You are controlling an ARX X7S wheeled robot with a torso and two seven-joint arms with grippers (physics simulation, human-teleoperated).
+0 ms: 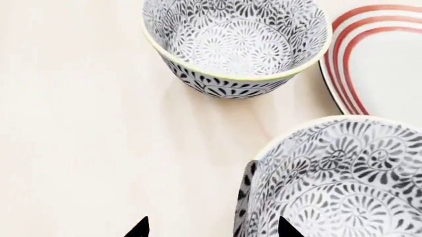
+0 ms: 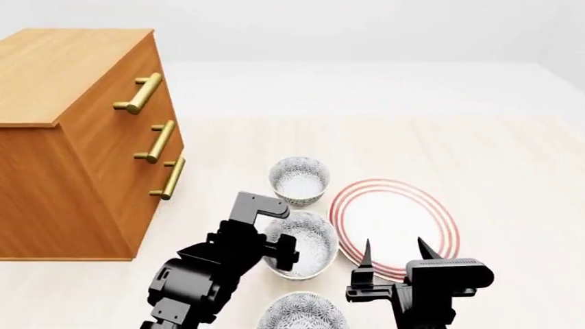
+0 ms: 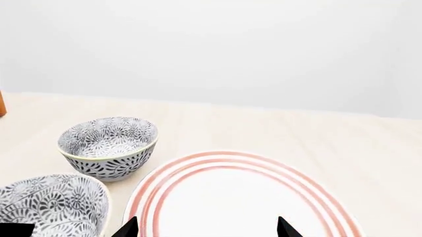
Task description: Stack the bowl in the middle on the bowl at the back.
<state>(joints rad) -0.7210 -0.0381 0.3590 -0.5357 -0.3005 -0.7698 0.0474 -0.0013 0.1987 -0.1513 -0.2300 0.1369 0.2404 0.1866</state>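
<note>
Nearest, a third speckled bowl is sitting. Left gripper is straddling the middle bowl's rim, fingers wide; right gripper is hovering wide over the plate. Next, probably: pinching, lifting toward the back bowl.

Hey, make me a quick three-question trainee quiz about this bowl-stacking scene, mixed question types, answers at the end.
1. True or false: the bowl in the middle already sits inside the bowl at the back.
2. Which gripper is at the middle bowl's rim? A) left gripper B) right gripper
3. Fill in: beside the bowls lies a red-ringed ____.

Key
1. False; both stand apart on the table.
2. A; the right gripper is over the plate, fingers spread.
3. plate
</note>
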